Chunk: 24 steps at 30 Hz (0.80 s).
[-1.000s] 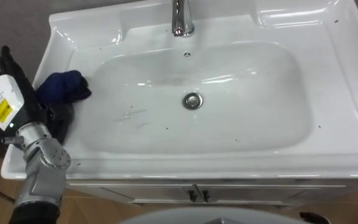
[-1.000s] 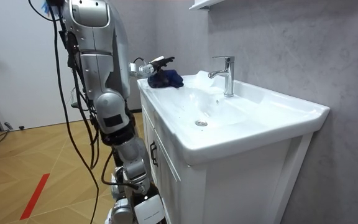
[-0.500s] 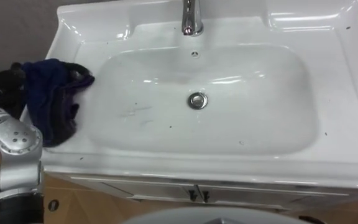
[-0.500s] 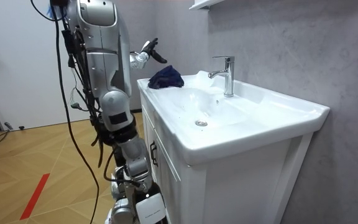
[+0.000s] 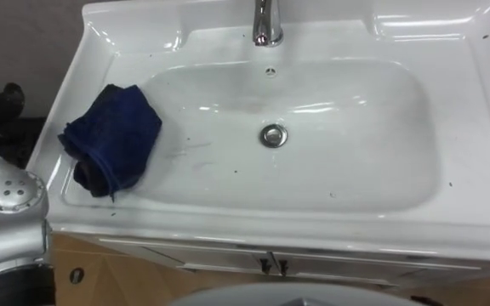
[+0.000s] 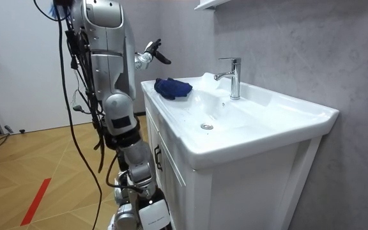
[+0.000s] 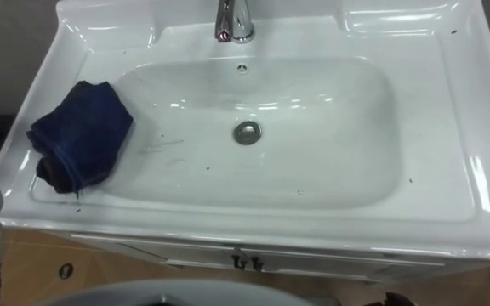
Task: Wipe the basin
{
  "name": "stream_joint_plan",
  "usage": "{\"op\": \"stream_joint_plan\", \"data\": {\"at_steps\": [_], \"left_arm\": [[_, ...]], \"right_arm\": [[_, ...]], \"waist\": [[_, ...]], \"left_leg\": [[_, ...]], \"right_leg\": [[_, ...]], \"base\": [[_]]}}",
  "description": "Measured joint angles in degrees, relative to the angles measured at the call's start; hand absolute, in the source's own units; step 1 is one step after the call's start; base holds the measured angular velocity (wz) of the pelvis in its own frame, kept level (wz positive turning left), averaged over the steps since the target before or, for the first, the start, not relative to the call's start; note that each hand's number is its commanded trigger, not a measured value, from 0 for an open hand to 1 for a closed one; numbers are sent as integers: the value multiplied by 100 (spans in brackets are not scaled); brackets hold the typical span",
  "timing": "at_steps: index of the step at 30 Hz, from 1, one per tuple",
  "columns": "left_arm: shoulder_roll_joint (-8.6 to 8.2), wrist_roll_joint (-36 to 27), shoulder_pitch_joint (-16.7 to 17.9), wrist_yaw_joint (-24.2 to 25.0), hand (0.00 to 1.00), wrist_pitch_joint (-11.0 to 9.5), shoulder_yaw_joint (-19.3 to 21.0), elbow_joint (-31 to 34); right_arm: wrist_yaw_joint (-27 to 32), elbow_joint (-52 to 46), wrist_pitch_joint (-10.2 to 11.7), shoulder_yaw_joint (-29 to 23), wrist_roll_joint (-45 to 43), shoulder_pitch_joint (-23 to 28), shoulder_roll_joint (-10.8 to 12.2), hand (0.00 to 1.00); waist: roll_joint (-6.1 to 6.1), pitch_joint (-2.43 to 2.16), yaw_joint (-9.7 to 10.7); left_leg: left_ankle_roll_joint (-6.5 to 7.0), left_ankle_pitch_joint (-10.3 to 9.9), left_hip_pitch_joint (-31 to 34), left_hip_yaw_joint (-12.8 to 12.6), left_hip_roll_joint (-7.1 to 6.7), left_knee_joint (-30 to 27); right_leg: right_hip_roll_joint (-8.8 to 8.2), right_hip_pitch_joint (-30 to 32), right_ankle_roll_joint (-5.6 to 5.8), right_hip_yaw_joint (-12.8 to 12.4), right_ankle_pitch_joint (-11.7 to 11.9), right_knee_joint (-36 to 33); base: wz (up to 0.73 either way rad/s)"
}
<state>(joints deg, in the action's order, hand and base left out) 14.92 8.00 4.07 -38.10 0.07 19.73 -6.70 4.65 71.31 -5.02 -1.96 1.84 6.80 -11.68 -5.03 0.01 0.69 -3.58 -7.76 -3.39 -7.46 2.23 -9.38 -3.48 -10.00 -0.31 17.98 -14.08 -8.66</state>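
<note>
The dark blue cloth (image 5: 113,140) lies bunched on the left side of the white basin (image 5: 475,127), partly on the flat rim and partly down the bowl's left slope, with no hand touching it. The left hand (image 6: 157,54) is raised off the basin's left edge, well apart from the cloth, its dark fingers straight and holding nothing. The drain (image 5: 272,135) sits mid-bowl, right of the cloth. The chrome faucet (image 5: 267,21) stands at the far rim above a small overflow hole (image 5: 270,71). Dark specks dot the bowl and rim. The robot stands upright against the front of the white vanity cabinet (image 6: 235,191). Its right hand (image 6: 139,211) hangs low beside the cabinet; I cannot tell how its fingers are set.
</note>
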Motion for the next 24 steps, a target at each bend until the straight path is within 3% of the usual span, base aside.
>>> {"op": "stream_joint_plan", "data": {"at_steps": [5,8,13,15,20,24], "left_arm": [[6,-35,0,-70,0,-55,51,133],[6,-402,-2,-269,0,-97,200,237],[15,-795,63,-787,0,-99,1020,227],[14,-802,124,-877,0,-98,1275,149],[16,-1161,595,-1046,0,-99,1516,-581],[-37,-2061,1087,-975,0,-76,1512,-1666]], "right_arm": [[2,-2,-1,-45,-7,7,-10,0],[28,33,-1,-42,-17,30,-31,0],[205,28,-20,-55,-18,229,-61,0],[224,0,-121,-56,-55,303,-63,0],[231,-97,-209,-48,-215,326,-85,0],[197,-112,-317,-43,-184,318,-111,0]], "waist": [[-17,-5,-27],[-28,-8,-161],[-84,-18,-430],[-95,-29,-533],[-107,-58,-700],[-42,-80,-961]], "left_leg": [[0,0,16,57,-10,-2],[0,0,1,67,-11,-4],[0,0,3,71,-31,-5],[0,0,10,141,-56,1],[8,4,37,230,-130,-8],[66,-12,90,387,-202,-42]], "right_leg": [[-6,-2,0,71,0,1],[-5,-3,0,31,0,1],[-26,-8,5,69,-3,0],[-41,-12,20,105,-12,-6],[-108,-76,78,283,-41,-7],[-154,-99,120,428,-67,-11]], "base": [[2],[-3],[2],[11],[18],[20]]}}
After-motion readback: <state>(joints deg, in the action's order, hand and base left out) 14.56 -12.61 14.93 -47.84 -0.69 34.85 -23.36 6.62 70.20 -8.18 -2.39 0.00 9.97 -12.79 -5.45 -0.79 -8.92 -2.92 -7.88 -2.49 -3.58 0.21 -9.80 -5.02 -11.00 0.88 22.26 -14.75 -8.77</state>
